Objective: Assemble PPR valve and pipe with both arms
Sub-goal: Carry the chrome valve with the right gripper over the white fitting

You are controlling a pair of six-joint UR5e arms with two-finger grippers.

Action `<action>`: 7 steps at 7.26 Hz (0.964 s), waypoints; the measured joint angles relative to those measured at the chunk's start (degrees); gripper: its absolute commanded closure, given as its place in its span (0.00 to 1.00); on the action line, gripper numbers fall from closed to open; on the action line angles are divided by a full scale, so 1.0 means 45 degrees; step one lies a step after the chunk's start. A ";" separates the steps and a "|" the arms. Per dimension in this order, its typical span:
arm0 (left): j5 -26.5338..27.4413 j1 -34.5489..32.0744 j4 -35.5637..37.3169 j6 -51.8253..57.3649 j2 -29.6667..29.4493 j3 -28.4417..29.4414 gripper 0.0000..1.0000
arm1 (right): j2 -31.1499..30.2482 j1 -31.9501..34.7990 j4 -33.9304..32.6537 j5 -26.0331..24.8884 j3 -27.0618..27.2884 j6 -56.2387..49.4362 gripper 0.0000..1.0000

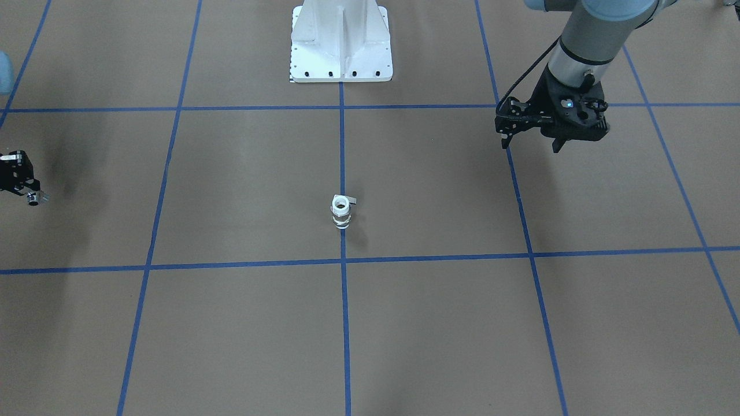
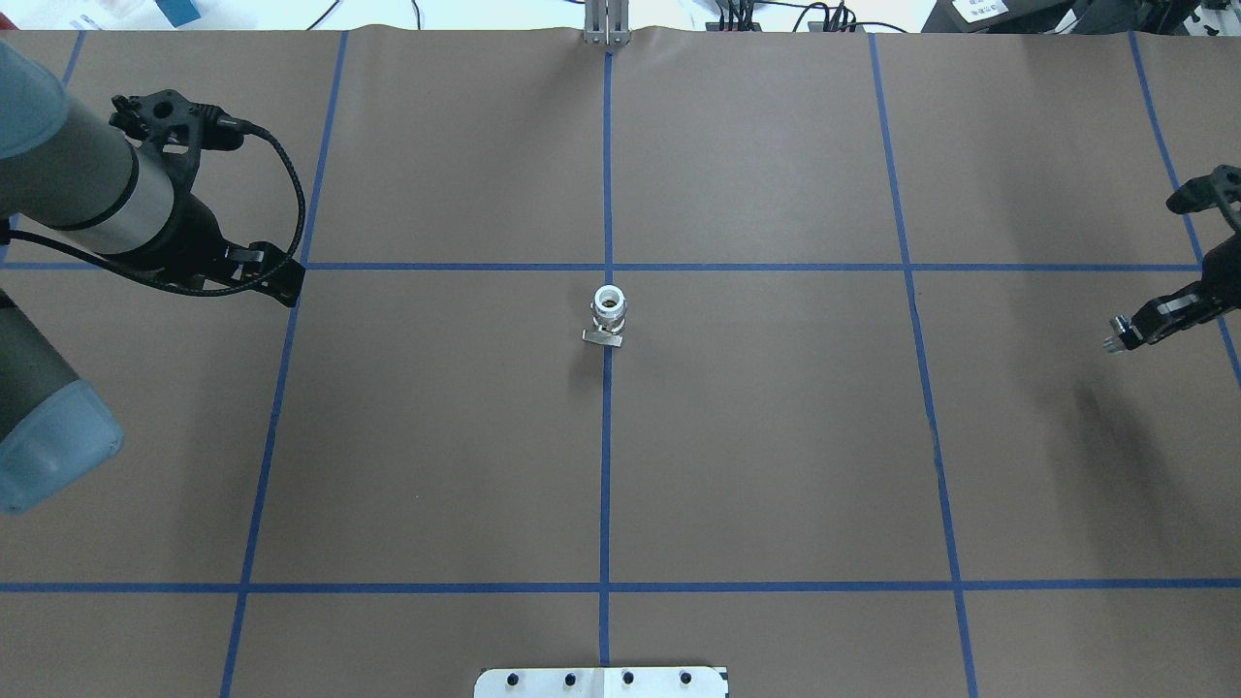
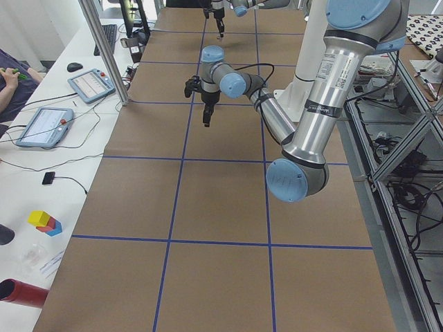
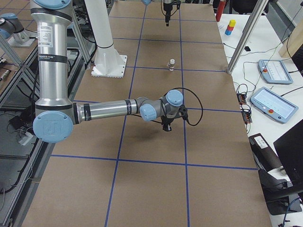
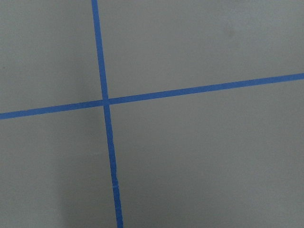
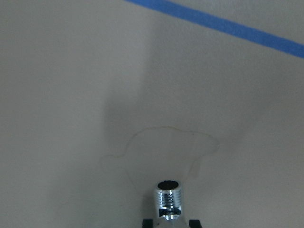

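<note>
Right gripper [image 1: 28, 193] is clamped on the pipe [image 1: 36, 199]: your right wrist view shows the chrome piece pinched at its base between the two black fingertips [image 6: 192, 222], threaded open end pointing away from the gripper, shadow spread on the brown table [image 1: 433, 323] beyond it. Pipe looks clear of the surface. The PPR valve [image 1: 341, 211] is not near either tool; it stands upright, well apart from both, roughly midway between the right gripper and the left gripper [image 1: 556, 144], open white end up, metal bands round the middle, small lever jutting from its side near the top. It sits right on the centre strip of the blue tape [image 2: 607, 174]. Your left gripper hangs above the table carrying nothing, and its wrist camera looks down on a tape crossing just below it. Fingers don't show in that view and read as one dark wedge from overhead, but the front view shows they are spread
</note>
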 measured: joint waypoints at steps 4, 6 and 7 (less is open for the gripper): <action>-0.0031 -0.1614 -0.0190 0.3213 0.1700 0.0263 0.01 | 0.5058 -0.0066 -0.6582 0.0096 0.1662 0.0951 1.00; -0.0050 -0.2732 -0.0211 0.4068 0.1953 0.0801 0.01 | 0.7093 -0.1747 -0.7835 -0.0716 0.2036 0.3748 1.00; -0.0062 -0.3160 -0.0223 0.5056 0.2158 0.0925 0.01 | 0.7931 -0.2848 -0.7966 -0.1445 0.1994 0.5086 1.00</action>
